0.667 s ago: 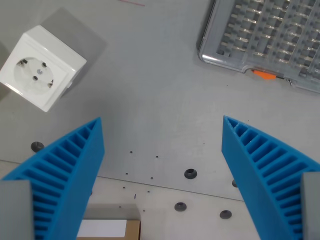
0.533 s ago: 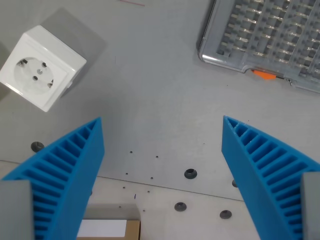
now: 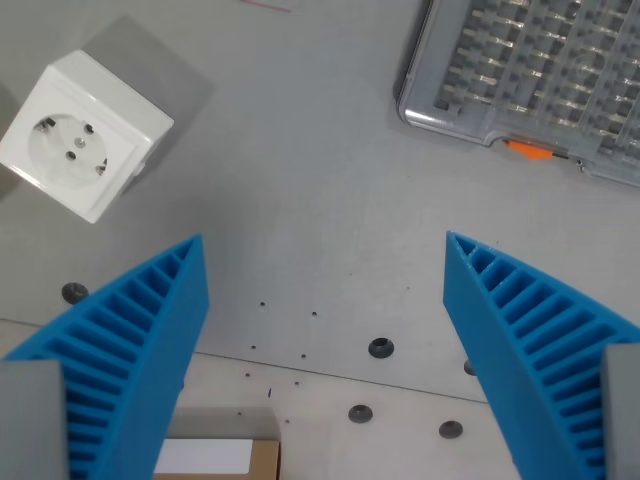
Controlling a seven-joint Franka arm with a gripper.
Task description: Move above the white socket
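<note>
The white socket (image 3: pixel 82 135) is a white cube with a round two-pin outlet face, lying on the grey table at the wrist view's upper left. My gripper (image 3: pixel 324 255) is open and empty, its two blue ribbed fingers (image 3: pixel 130 345) spread wide at the bottom of the view. The socket lies up and to the wrist view's left of the gap between the fingers, apart from them.
A clear plastic parts organiser (image 3: pixel 535 75) with an orange latch (image 3: pixel 527 150) sits at the wrist view's upper right. A lighter plate with bolt holes (image 3: pixel 380 348) runs along the bottom. A cardboard piece (image 3: pixel 222 460) shows at the bottom edge.
</note>
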